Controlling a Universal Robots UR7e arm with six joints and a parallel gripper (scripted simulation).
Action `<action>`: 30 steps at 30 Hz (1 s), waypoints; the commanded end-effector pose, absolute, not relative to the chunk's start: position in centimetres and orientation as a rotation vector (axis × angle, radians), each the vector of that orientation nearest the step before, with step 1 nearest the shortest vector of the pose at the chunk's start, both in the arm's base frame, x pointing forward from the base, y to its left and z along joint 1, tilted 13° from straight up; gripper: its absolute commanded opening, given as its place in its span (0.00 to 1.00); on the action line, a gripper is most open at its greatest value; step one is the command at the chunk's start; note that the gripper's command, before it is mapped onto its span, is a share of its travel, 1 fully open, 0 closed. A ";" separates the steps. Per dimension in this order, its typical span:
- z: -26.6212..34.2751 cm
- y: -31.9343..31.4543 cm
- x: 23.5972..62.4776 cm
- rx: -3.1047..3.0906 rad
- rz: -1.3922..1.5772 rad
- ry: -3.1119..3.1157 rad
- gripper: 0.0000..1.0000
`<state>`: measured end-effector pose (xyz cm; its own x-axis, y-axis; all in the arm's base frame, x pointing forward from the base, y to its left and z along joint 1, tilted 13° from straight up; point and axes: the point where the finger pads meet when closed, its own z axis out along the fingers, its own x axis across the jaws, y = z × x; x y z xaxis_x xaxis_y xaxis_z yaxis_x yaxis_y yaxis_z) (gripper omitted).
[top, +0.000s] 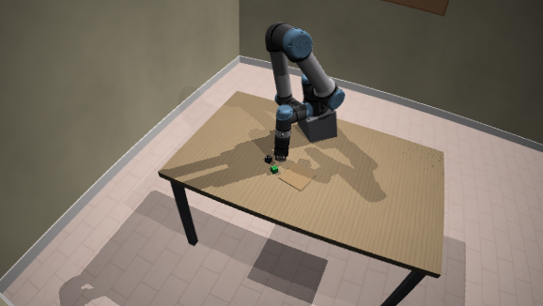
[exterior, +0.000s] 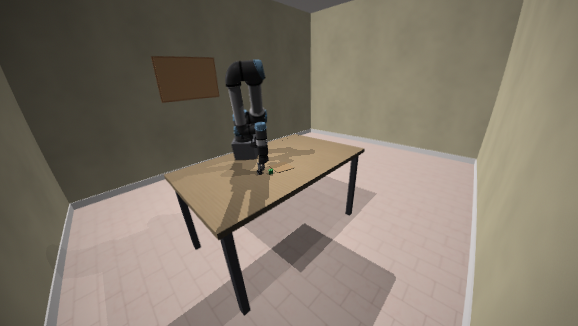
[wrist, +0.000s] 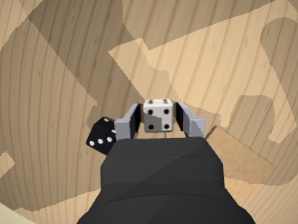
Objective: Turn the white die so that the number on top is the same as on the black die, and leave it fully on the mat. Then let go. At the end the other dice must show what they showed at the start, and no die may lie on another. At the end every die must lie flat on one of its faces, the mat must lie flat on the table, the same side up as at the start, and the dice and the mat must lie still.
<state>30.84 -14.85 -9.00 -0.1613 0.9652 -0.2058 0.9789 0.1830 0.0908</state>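
Observation:
The white die [wrist: 157,116] lies on the table between the fingers of my gripper [wrist: 158,111], which is open and straddles it without clamping it. In the wrist view the die's side facing the camera shows four pips. The black die [wrist: 101,136] lies just to the left of the fingers, with a three-pip face visible; it also shows in the top view [top: 268,159]. The tan mat [top: 297,176] lies flat to the right of the dice, its corner in the wrist view [wrist: 246,156]. The gripper [top: 280,156] points straight down, off the mat.
A green die [top: 273,169] lies on the table near the mat's left edge, in front of the gripper. The arm's base block [top: 321,124] stands behind the work spot. The table's left edge is close.

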 end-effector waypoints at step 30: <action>-9.0 -14.9 30.9 1.877 -0.093 2.239 0.57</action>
<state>30.84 -14.85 -9.00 -0.1613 0.9652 -0.2058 0.9789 0.1830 0.0908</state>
